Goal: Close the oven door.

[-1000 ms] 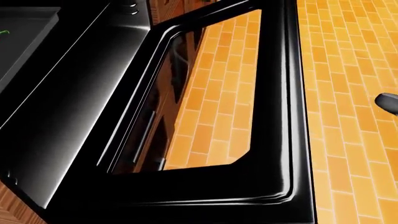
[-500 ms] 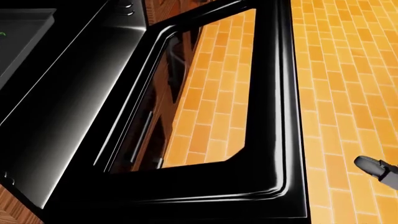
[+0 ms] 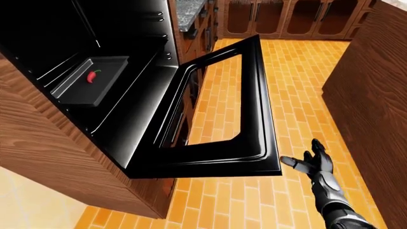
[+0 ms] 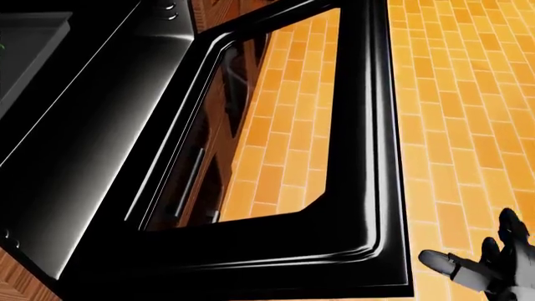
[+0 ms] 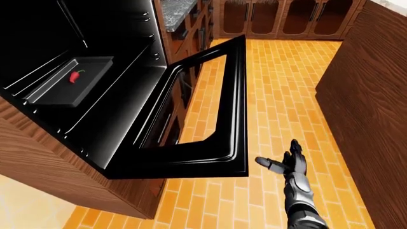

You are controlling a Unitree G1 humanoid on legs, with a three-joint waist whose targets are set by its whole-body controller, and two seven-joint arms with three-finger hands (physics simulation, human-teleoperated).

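Right hand has moved closer since a second ago, fingers spread, empty, just beside the lowered oven door's free edge. Not touching; approach under way, lift likely next.

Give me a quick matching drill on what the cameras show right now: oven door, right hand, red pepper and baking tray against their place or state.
Things:
1. oven door
2. right hand
3. red pepper
4. baking tray

Places or states:
A. lying on the dark tray
B. folded down, wide open, brick floor visible through its window
C. fingers spread, off the door's free corner, not touching it
D. sitting inside the oven cavity

Pairs: 1-B, 2-C, 3-A, 4-D
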